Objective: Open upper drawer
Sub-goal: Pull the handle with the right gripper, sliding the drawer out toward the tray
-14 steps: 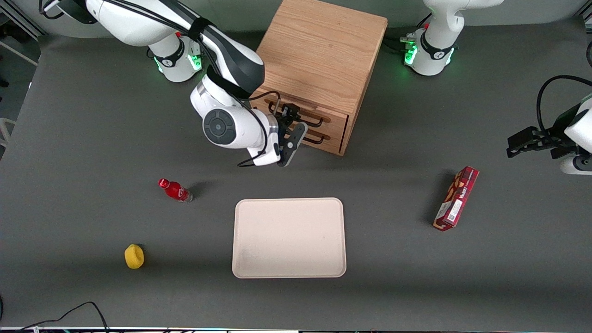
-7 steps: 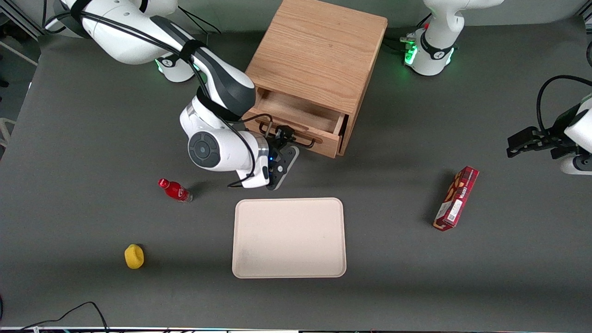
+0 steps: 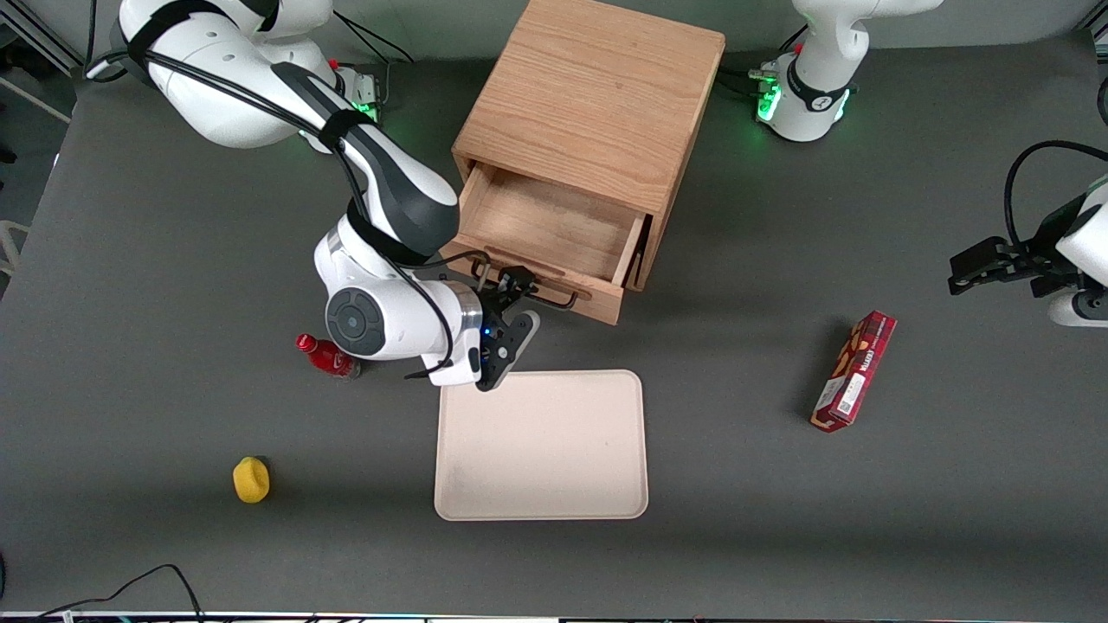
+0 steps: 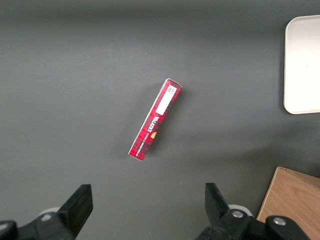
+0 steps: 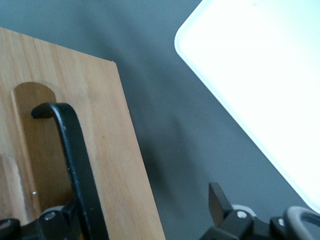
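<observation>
- Light oak shows in the front view: the upper drawer (image 3: 554, 247) stands pulled well out of the oak cabinet (image 3: 589, 104), its bare tray floor open to the camera. Its front panel is nearer the camera than the cabinet body, and the lower drawer is hidden beneath it. The tool (image 3: 506, 290) sits at the black wire handle (image 3: 541, 297) on that front panel, just above the edge of the cream tray (image 3: 541, 446) lying on the grey bench (image 3: 173, 260). The opening looks about half done; what seems left is a good deal more pull, then unhooking and backing away.
- In the left wrist view, a red snack box (image 4: 155, 120) lies flat on the bench toward the parked arm's end, well apart from the drawer. A corner of the cream tray and a corner of the cabinet show at the edges.
- In the right wrist view, the black handle bar crosses the wooden drawer front (image 5: 115, 165) and runs down between the tool's fingers (image 5: 217, 202). One finger lies against the bar, the other stands clear of it, so the tool is not clamped on the handle but merely hooked.
</observation>
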Robot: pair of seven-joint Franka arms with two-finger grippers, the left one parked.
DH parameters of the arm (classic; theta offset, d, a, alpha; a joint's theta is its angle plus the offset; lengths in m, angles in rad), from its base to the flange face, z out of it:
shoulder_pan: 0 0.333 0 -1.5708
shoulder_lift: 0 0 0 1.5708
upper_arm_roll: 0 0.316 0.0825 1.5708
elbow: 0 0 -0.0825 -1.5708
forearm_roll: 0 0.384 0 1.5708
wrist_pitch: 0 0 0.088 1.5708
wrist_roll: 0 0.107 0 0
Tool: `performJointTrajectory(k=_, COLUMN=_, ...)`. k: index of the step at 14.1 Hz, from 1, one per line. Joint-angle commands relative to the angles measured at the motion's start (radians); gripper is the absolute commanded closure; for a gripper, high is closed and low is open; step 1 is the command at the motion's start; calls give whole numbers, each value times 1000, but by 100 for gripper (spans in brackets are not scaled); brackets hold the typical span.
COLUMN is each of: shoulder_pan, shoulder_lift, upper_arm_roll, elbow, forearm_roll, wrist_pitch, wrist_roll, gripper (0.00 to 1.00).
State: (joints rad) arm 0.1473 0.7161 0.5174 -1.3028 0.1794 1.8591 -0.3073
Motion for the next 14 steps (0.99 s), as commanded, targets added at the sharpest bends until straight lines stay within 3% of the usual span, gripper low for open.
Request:
performJointTrajectory(k=1, shoulder_pan=9, shoulder_lift=40, upper_arm_roll=-17, elbow=88, forearm_roll=-26, wrist_pitch=-40, wrist_roll=16, gripper=0)
performJointTrajectory(k=10, shoulder_pan=11, shoulder_lift=103, upper_arm_roll=-79, elbow=223, forearm_roll=-26, wrist_pitch=-44, wrist_roll=-33, gripper=0)
performJointTrajectory(k=14, shoulder_pan=6, shoulder_lift=144, upper_arm_roll=-99, elbow=336, forearm_roll=-24, wrist_pitch=-139, wrist_roll=-35, gripper=0)
